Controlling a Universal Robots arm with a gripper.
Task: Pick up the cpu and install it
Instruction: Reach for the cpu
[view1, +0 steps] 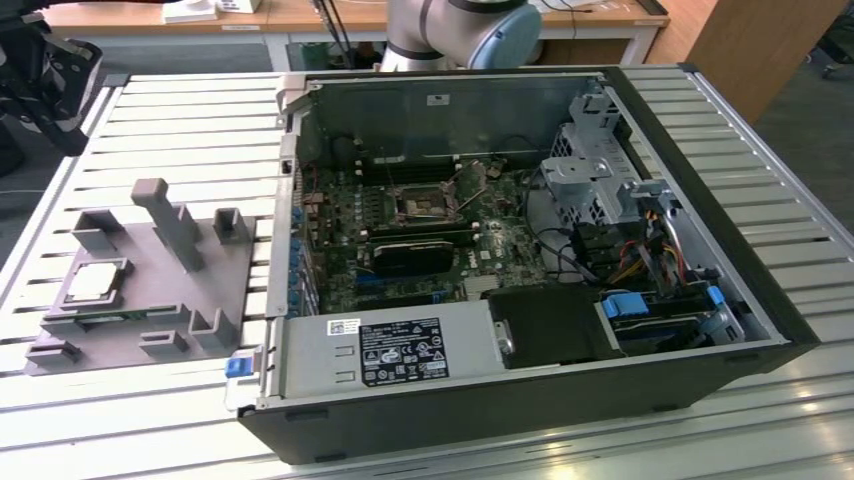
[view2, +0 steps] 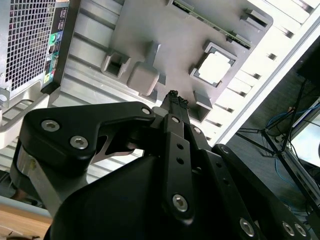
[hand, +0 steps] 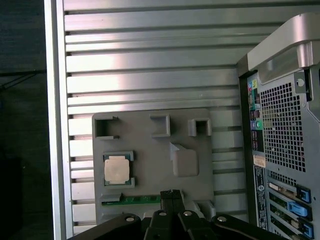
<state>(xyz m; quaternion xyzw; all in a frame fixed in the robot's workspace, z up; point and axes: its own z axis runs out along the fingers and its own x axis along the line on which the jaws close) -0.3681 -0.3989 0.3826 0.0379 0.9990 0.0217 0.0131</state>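
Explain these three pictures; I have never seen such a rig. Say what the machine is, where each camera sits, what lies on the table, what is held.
It is a robot arm with a gripper. The exterior view is taken from off the arm; both wrist views ride on the arm and look past the gripper. On the slatted table stand an open computer case and, at the exterior view's left, a grey fixture. The cpu lies in a recess of that fixture. The gripper is shut, holds nothing and hangs over the fixture, apart from the cpu.
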